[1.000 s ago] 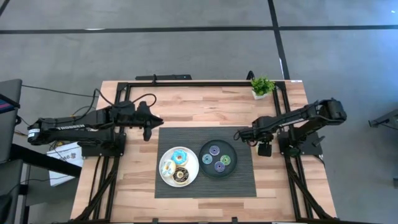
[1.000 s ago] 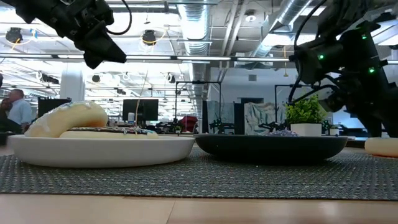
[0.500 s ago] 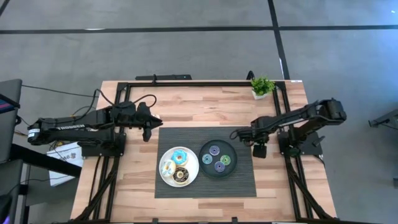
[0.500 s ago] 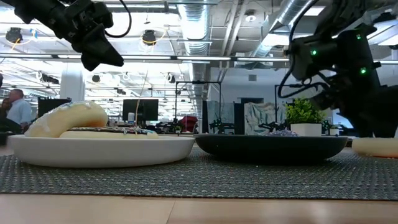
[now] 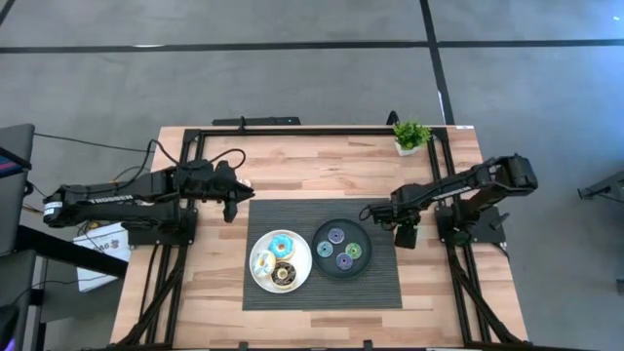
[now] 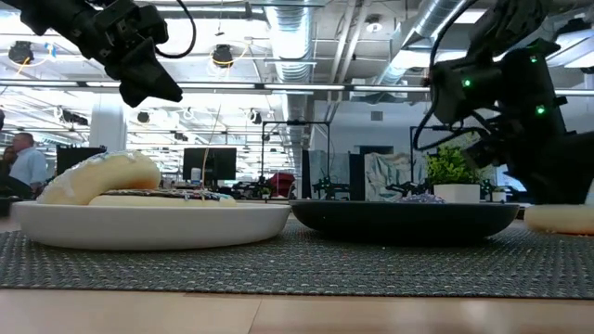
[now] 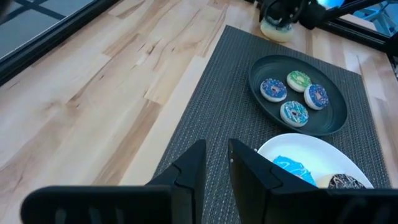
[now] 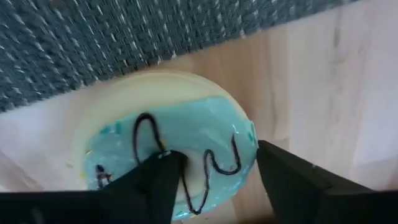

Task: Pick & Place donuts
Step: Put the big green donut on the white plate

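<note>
My right jaws (image 8: 211,180) are down at the right edge of the grey woven mat (image 5: 292,219), straddling one side of a pale blue donut (image 8: 171,149) with dark squiggles on its icing. One finger is over its hole and the other at its outer edge, and whether they already press on it I cannot tell. The donut lies on bare wood, just beside the mat's edge.

My left jaws (image 5: 231,207) hang above the tabletop (image 5: 322,161) near the mat's far left corner, narrowed to a thin slit with nothing between them.

On the mat the round white plate (image 5: 259,278) carries a blue donut (image 5: 283,246), a white one (image 5: 263,261) and a chocolate-brown one (image 5: 284,275). Touching it on the right is the round black plate (image 5: 364,237) with four small donuts: two purple, one blue, one green. This plate sits between the white plate and my right jaws.

A small potted plant (image 5: 410,136) stands at the far right corner, well apart from everything. The tabletop is light wood planks inside a black frame. Beyond it lies an open workroom with exposed ceiling ducts, monitors, and a person (image 6: 26,162) at the far left.
</note>
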`<move>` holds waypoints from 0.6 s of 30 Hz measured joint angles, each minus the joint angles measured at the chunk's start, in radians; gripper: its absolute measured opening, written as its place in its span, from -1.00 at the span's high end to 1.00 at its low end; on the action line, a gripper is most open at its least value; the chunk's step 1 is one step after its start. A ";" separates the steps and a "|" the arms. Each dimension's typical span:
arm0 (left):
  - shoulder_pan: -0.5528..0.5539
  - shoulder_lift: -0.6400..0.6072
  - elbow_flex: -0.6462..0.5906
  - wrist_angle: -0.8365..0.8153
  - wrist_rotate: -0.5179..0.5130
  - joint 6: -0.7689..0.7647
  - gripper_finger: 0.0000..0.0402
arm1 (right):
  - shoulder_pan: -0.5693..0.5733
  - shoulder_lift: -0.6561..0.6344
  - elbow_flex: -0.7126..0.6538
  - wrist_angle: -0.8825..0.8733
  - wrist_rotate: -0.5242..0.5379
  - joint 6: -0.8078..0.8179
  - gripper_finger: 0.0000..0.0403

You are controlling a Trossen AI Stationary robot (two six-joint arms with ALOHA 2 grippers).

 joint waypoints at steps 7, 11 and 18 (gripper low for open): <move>0.000 0.000 0.000 -0.003 0.000 0.001 0.70 | -0.001 -0.097 0.000 -0.021 0.004 0.042 0.36; 0.000 0.000 0.000 -0.003 0.000 0.006 0.70 | -0.002 -0.163 0.000 -0.024 0.002 0.077 0.50; 0.000 0.000 0.000 -0.003 0.000 0.006 0.70 | -0.001 -0.250 0.063 -0.033 0.002 0.121 0.65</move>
